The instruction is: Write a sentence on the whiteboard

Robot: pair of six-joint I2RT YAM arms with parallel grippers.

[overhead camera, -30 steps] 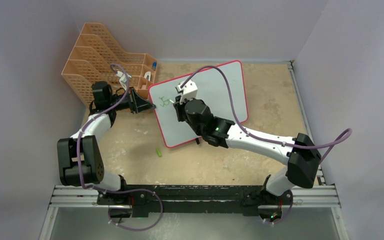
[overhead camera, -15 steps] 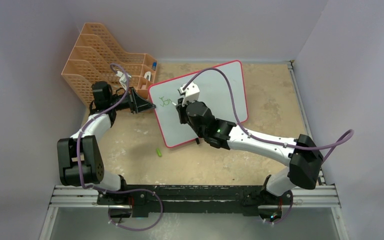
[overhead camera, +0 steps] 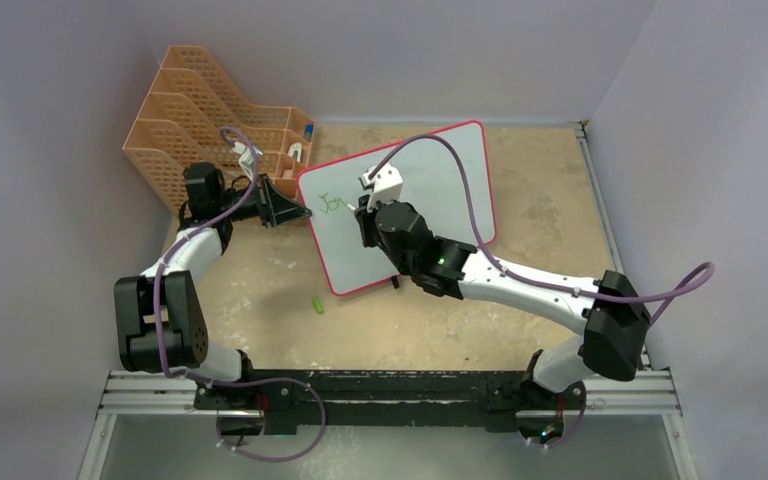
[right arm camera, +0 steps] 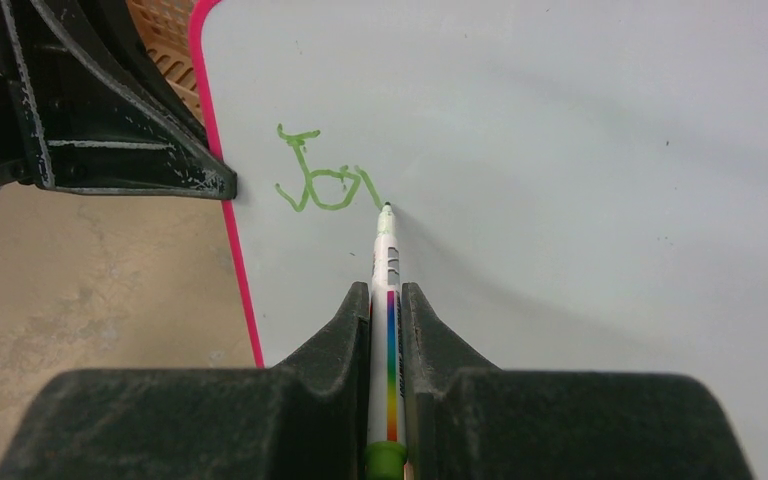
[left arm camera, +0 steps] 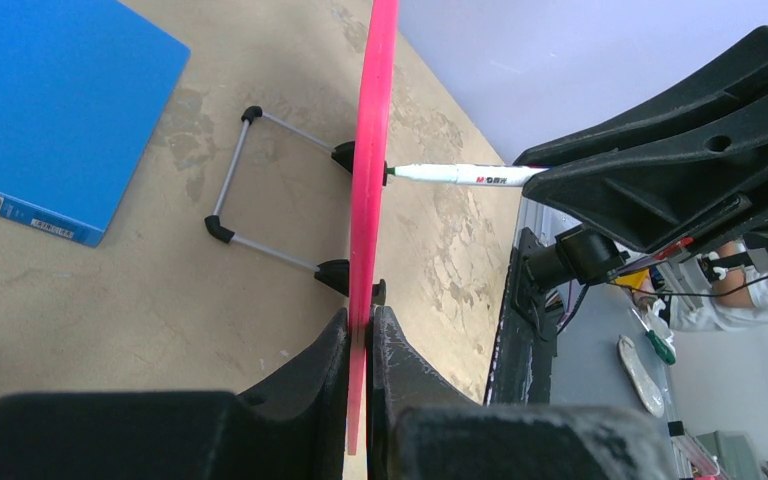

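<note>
The whiteboard (overhead camera: 430, 165), white with a pink-red frame, stands tilted on the table. My left gripper (overhead camera: 295, 212) is shut on its left edge; in the left wrist view the pink frame (left arm camera: 375, 150) runs down between the fingertips (left arm camera: 360, 315). My right gripper (right arm camera: 387, 290) is shut on a white marker (right arm camera: 388, 260) with a rainbow stripe. The marker tip touches the board just right of the green writing (right arm camera: 322, 180). The sentence reads only "Jo" plus a partial stroke, near the board's upper left (overhead camera: 332, 203). The marker (left arm camera: 460, 174) also shows pressed against the board's face.
An orange mesh file rack (overhead camera: 210, 110) stands behind the left arm. A small green marker cap (overhead camera: 317, 304) lies on the table in front of the board. A blue folder (left arm camera: 50, 110) lies behind the board, beside its wire stand feet (left arm camera: 260, 180).
The right gripper has shifted slightly to the right along the board with the marker, and the green writing has grown by a stroke. The left arm has not moved.
</note>
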